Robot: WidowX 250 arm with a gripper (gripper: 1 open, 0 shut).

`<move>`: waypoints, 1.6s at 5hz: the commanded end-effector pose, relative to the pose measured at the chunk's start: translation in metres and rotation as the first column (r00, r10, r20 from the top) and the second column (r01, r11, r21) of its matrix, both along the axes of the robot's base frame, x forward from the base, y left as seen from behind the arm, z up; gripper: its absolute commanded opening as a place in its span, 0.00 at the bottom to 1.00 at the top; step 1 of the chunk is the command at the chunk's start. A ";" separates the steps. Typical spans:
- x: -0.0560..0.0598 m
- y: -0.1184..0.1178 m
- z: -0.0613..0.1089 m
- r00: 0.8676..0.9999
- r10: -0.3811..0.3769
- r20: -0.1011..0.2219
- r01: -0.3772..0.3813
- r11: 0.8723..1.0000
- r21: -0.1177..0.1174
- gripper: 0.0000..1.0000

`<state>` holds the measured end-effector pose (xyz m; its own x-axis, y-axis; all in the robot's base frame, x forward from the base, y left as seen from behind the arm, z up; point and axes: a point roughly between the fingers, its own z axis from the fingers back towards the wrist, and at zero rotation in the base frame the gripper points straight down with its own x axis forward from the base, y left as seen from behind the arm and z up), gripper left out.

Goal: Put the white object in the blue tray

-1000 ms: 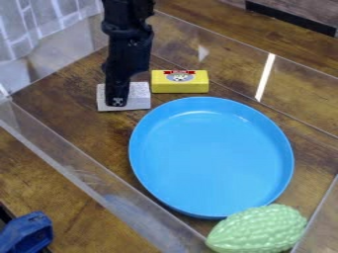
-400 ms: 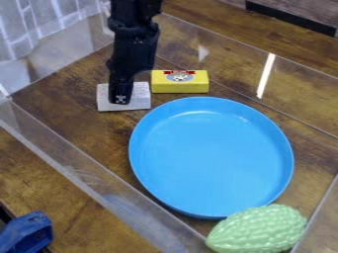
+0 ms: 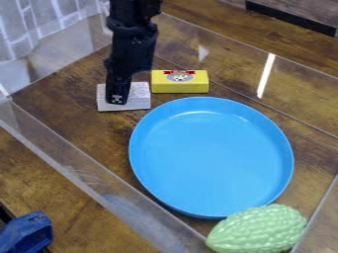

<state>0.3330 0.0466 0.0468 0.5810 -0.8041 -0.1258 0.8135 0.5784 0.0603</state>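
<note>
The blue tray [image 3: 211, 163] is gleaming as smooth, glossy plastic. The white block [image 3: 138, 91] is looking rough and speckled, like sponge. The green fruit [image 3: 255, 229] is looking bumpy and matt. The table [image 3: 73, 124] is showing dark, faintly shining wood grain.

I see my end effector [image 3: 121, 96] pointing down at upper left, fingers together, its tip on the white object [image 3: 138, 98] on the wooden worktop [image 3: 66, 107]. Just right of it lies a yellow box [image 3: 179, 81]. The blue tray [image 3: 211, 156] fills the centre, with a green bumpy fruit [image 3: 256, 229] at lower right.
</note>
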 end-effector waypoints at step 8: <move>0.011 -0.007 0.037 0.992 -0.082 0.101 0.078 0.996 0.044 0.00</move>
<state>0.3366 0.0410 0.0546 0.5176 -0.8431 -0.1462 0.8556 0.5100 0.0882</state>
